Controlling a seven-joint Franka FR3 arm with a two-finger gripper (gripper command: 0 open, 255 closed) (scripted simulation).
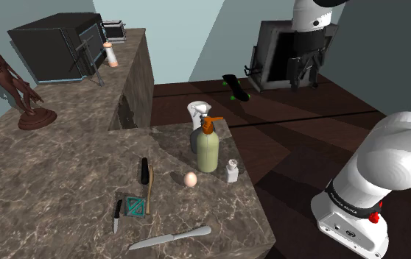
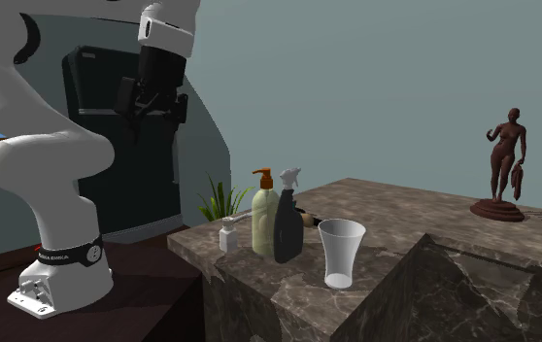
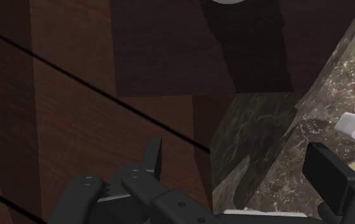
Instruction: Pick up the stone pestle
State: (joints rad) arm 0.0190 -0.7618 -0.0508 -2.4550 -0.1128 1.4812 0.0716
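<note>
Arm rises from the stand, elbow bent, wrist aimed down. Gripper hangs high. Its fingers stand wide apart.

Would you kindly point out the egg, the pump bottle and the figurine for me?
Egg [image 1: 191,179], shoulder view, on its middle.
Pump bottle [image 1: 208,153], shoulder view, on its pale green body.
Figurine [image 2: 504,151], second exterior view, on its torso.

veined, polished dark marble on the counter; dark wood planks, faintly glossy, for the floor; clear glass cup; matt reddish-brown figurine.
</note>
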